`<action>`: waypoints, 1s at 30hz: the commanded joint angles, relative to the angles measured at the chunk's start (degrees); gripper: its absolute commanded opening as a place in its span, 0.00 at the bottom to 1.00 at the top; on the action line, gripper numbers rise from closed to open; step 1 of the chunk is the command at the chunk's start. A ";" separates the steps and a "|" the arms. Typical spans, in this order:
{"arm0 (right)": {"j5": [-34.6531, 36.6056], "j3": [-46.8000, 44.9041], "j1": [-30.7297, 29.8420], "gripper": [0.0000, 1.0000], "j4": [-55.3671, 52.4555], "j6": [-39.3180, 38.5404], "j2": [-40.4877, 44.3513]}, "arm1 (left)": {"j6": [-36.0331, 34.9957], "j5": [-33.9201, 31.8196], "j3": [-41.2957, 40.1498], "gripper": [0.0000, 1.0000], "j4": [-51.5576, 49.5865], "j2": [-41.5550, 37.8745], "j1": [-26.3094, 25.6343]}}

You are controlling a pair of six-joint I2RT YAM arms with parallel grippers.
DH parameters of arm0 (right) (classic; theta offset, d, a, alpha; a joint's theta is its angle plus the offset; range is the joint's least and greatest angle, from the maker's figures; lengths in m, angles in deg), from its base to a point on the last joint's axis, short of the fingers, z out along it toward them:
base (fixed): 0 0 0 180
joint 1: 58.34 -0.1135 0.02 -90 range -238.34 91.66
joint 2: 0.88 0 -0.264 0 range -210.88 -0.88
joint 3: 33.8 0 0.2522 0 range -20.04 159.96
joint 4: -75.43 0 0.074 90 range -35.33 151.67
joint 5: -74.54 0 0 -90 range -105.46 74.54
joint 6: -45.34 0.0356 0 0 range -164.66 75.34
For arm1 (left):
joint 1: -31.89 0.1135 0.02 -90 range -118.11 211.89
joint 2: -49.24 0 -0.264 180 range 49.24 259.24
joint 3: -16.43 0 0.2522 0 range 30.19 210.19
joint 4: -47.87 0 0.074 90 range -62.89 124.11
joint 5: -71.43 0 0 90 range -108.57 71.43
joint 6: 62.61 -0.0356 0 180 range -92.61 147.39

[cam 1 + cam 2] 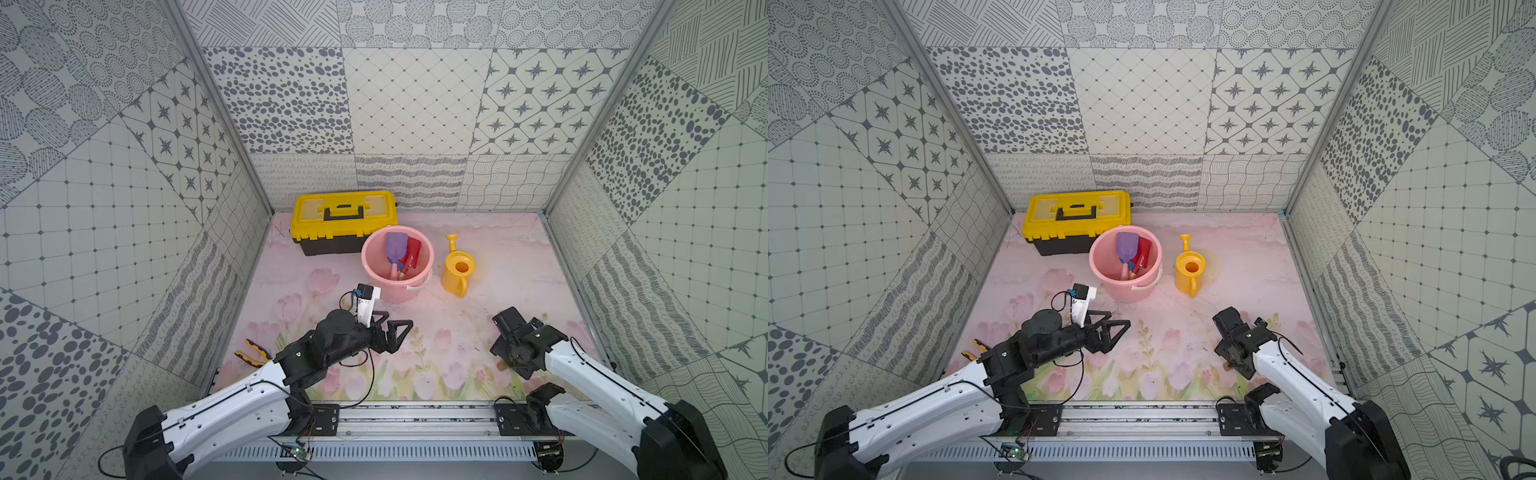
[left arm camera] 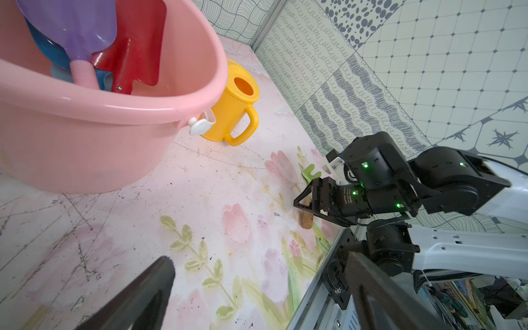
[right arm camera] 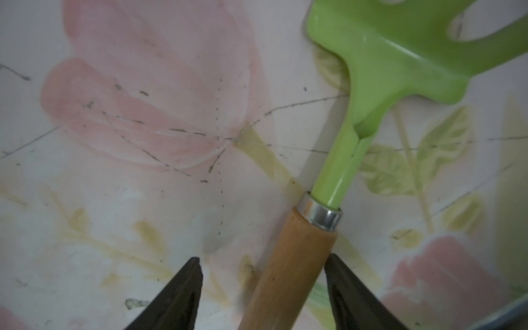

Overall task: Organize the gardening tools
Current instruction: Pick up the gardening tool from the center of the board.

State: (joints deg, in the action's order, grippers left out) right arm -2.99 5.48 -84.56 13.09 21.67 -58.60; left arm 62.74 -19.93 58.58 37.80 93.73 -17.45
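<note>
The light green rake (image 3: 335, 171) is laid flat on the mat (image 3: 114, 200), well apart from the pink bucket (image 1: 395, 293), toward the robot's right. Its wooden handle (image 3: 291, 257) is straddled, not yet clamped, by the right gripper (image 3: 263, 260); the left gripper (image 2: 260, 258) is held spread wide near the bucket.

Spades (image 1: 395, 245) in bucket (image 1: 395, 293); toolbox (image 1: 340, 216) behind, can (image 1: 455, 274) rt.
</note>
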 commanded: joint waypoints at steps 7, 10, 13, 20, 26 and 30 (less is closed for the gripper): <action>-1.06 1.32 -0.05 0.26 5.24 -1.92 0.80 | 0.11 -0.86 0.55 0.99 1.71 0.24 -0.19; 1.63 2.17 0.02 0.09 5.18 -4.96 2.88 | 0.07 -1.62 1.17 0.99 0.49 0.26 -0.14; 5.23 3.02 -0.06 0.02 5.12 -8.52 5.97 | -0.24 -2.89 1.19 0.99 -0.29 0.17 -0.15; 11.67 4.29 -1.86 0.00 10.77 -22.01 14.27 | -1.86 -6.23 0.56 0.99 0.61 0.26 -0.15; 13.97 3.50 -9.00 0.00 24.00 -33.10 17.18 | -2.40 -9.55 4.70 0.99 -2.24 4.60 -0.14; 17.36 1.24 -17.48 0.00 36.33 -40.70 15.97 | -2.04 -9.08 7.74 0.99 -2.99 8.03 -0.15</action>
State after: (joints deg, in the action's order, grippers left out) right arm 10.46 7.79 -97.67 35.58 -9.98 -42.23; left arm 62.00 -26.53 63.19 35.65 99.00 -17.45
